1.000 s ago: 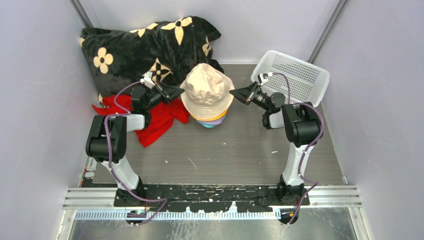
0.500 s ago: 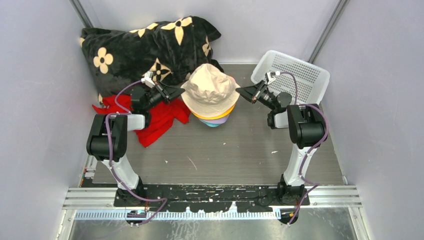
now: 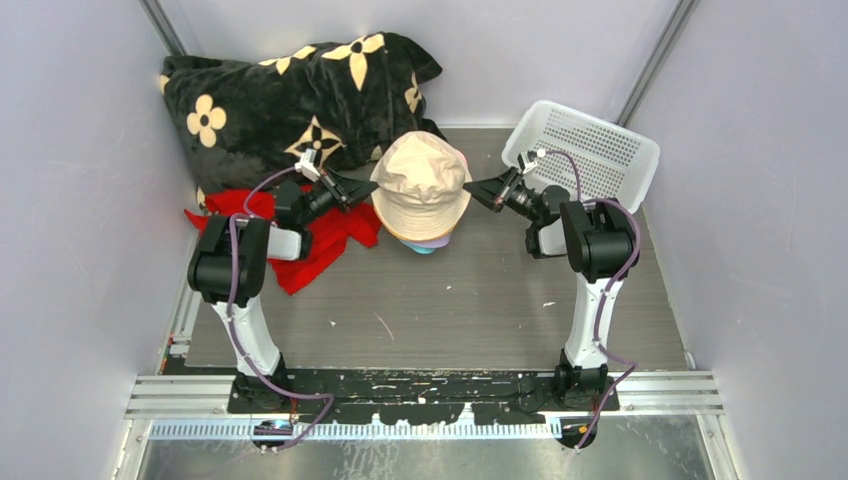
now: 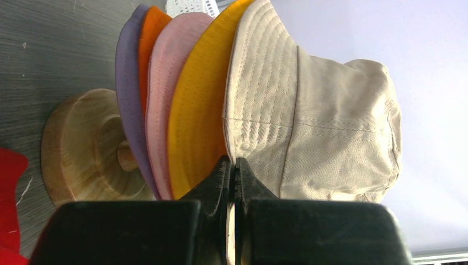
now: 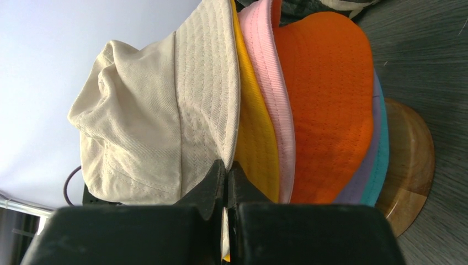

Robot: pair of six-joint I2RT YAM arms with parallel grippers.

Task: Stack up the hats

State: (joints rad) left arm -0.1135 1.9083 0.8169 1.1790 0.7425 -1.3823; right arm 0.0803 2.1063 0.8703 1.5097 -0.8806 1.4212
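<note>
The beige hat [image 3: 422, 185] sits on top of a stack of hats on a round wooden stand [image 4: 83, 143]. Under it in the left wrist view are the yellow [image 4: 198, 116], pink [image 4: 165, 83], orange [image 4: 152, 33] and lavender [image 4: 127, 83] hats. The teal hat [image 5: 381, 154] shows lowest in the right wrist view. My left gripper [image 3: 372, 193] is shut on the beige hat's left brim [image 4: 243, 99]. My right gripper [image 3: 468, 190] is shut on its right brim [image 5: 209, 83]. The two grippers face each other across the stack.
A white mesh basket [image 3: 590, 150] stands tilted at the back right, just behind my right arm. A black plush blanket with cream flowers [image 3: 290, 90] fills the back left. A flat red cloth [image 3: 320, 240] lies under my left arm.
The beige hat has come down lower over the stack and hides more of the yellow brim. My left gripper has moved right; my right gripper has moved slightly left. Both keep hold of the brim.
</note>
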